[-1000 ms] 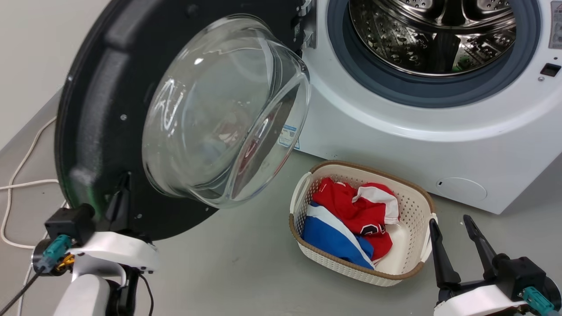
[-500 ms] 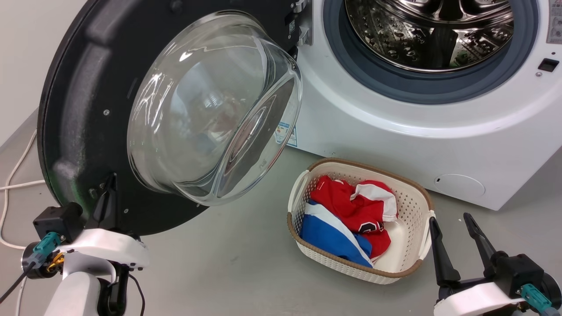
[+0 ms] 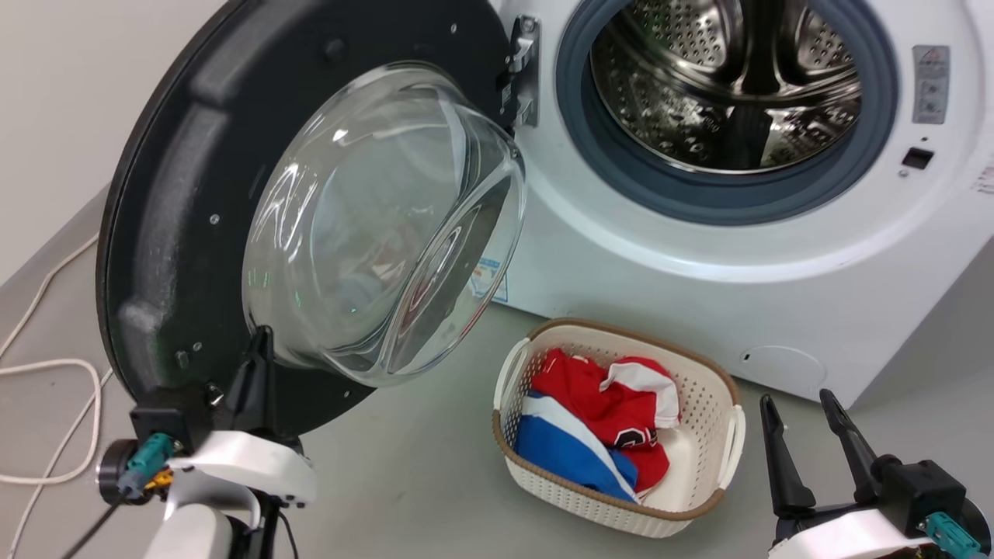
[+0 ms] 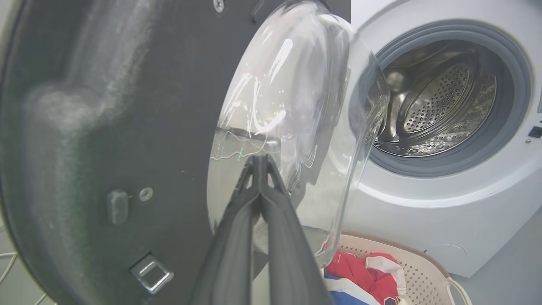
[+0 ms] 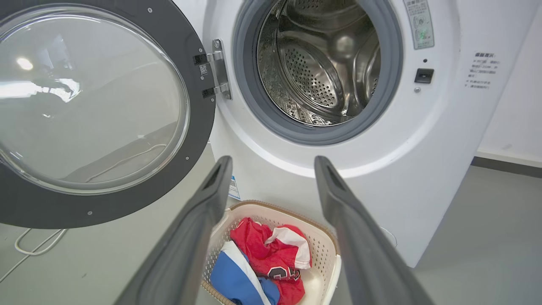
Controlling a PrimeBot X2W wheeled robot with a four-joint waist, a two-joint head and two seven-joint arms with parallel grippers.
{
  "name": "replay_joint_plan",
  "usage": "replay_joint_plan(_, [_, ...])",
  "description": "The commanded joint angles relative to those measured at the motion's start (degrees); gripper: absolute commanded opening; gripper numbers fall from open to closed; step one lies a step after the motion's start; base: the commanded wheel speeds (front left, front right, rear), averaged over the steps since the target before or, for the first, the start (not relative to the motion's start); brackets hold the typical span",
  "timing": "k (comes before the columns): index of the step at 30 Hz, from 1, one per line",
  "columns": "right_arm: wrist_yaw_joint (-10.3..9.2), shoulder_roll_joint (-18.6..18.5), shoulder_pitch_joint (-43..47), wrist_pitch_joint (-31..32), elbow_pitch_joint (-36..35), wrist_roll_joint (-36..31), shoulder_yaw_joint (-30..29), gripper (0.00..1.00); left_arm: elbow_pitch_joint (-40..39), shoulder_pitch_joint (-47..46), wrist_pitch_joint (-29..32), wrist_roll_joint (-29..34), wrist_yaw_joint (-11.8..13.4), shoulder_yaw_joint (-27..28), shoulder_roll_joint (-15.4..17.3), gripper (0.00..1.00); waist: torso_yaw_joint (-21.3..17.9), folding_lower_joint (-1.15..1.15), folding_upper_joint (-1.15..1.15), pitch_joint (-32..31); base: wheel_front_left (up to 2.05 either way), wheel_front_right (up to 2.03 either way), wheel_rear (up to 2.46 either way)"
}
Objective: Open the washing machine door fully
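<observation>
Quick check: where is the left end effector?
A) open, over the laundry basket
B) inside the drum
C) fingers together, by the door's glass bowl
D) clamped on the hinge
C: the left wrist view shows the left end effector with its fingers together at the glass bowl of the washing machine door.

White wrist shells point(image 3: 248, 463), teal plugs point(image 3: 151, 454) (black cable point(image 3: 89, 532) on the left one), long dark tapered gripper fingers point(image 3: 780, 458).
</observation>
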Motion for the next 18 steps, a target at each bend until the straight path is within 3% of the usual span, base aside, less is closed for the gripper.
replay_joint_plan(1, [-0.04,0.1,0.4,-0.1,-0.2,0.8,0.1,1.0,-0.6,1.2,-0.2,0.3,0.3,-0.4,-0.8,0.0,-1.3,0.0,0.0,-1.6,0.0,0.0,0.0])
replay_joint_plan(10, [-0.04,0.1,0.7,-0.1,-1.6,1.4,-0.3,1.0,-3.9,5.2,-0.2,2.4,-0.2,-2.7,-4.4,0.0,-6.3,0.0,0.0,-4.2,0.0,0.0,0.0])
replay_joint_plan(18, [-0.04,0.2,1.5,-0.1,-3.3,0.6,-0.4,1.0,-6.0,9.6,-0.2,6.1,-1.4,-0.3,-8.2,0.0,-11.2,0.0,0.0,-4.7,0.0,0.0,0.0])
